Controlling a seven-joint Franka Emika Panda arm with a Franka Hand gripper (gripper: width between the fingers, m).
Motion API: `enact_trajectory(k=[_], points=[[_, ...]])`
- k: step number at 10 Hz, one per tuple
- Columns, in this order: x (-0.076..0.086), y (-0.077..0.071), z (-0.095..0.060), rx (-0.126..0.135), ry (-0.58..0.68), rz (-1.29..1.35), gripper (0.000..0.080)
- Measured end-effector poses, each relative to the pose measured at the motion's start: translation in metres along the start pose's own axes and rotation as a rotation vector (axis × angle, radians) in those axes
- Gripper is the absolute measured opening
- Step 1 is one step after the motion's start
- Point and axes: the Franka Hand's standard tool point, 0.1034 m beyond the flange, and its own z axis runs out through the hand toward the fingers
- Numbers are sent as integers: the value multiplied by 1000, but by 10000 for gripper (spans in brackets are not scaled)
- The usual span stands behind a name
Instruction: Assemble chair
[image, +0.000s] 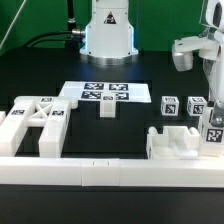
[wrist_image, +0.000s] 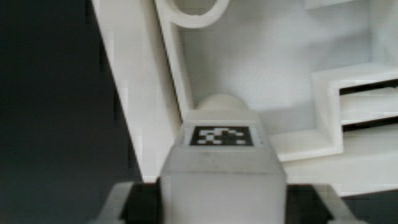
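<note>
Chair frame (image: 35, 122), X-braced and glossy white, lies nearest on the exterior view's left, just behind the long plain rail (image: 100, 172) that runs along the front of the black table (image: 150, 72). On the exterior view's right, also close behind the rail, sits the notched block (image: 172, 142). Right beside it stands the tagged piece (wrist_image: 221, 165), upright, with the gripper (image: 211, 112) down over its top. The wrist view shows this piece between the jaws, its tag facing the camera, but I cannot tell whether the pads are pressing on it or stand just clear. Farther back rest two small cubes (image: 168, 105), apart from each other, and a small block (image: 107, 108) at the edge of the marker board (image: 105, 90); the robot base (image: 108, 35) is farthest. No two parts appear fully joined, and the step in hand looks like screwing the tagged piece into the notched block. Next, the move calls for a firm, centred squeeze on the tagged piece, then a turn about its upright axis that keeps it in place at the notched block.
</note>
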Motion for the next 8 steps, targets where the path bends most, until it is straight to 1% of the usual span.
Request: enact_trajectory(k=[1, 6, 8], points=[[0, -1, 0, 8, -4, 166, 289], [0, -1, 0, 9, -4, 547, 289], [2, -1, 1, 16, 25, 808, 289]])
